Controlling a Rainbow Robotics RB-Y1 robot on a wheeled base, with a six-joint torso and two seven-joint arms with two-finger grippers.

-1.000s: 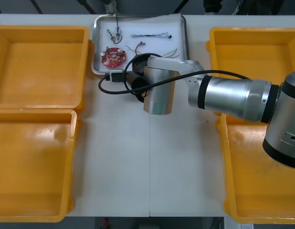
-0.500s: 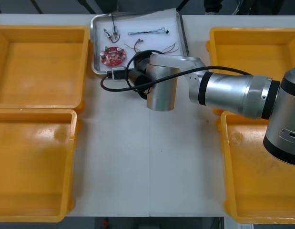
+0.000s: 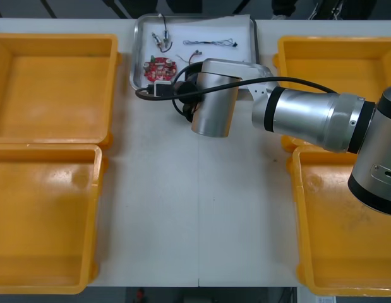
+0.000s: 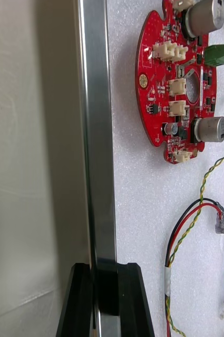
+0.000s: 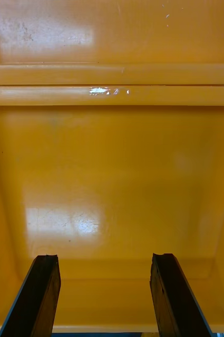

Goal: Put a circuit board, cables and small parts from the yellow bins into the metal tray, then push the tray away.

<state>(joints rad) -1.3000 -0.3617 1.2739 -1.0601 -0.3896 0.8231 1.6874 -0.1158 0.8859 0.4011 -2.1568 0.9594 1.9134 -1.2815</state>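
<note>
The metal tray (image 3: 137, 58), white inside, lies at the table's far edge between the yellow bins. It holds a round red circuit board (image 3: 160, 66), thin cables (image 3: 214, 43) and small metal parts (image 3: 162, 39). My right gripper (image 3: 184, 102) is at the tray's near rim, mostly hidden under its wrist. In the right wrist view the gripper (image 4: 105, 295) is shut on the tray's shiny rim (image 4: 96, 131); beyond the fingers lie the circuit board (image 4: 180, 79) and a red and yellow cable (image 4: 191, 231). My left gripper (image 5: 105, 295) hangs open over a bare yellow bin (image 5: 112, 158).
Two yellow bins stand at the left (image 3: 53, 82) (image 3: 43, 214) and two at the right (image 3: 334, 63) (image 3: 347, 240), all bare inside. A black cable loops off the right wrist (image 3: 151, 95). White table stretches between the bins in front of the arm.
The tray has slid away toward the far edge and a little to the right, turning slightly, with the right gripper following on its near rim. The left arm has not moved.
</note>
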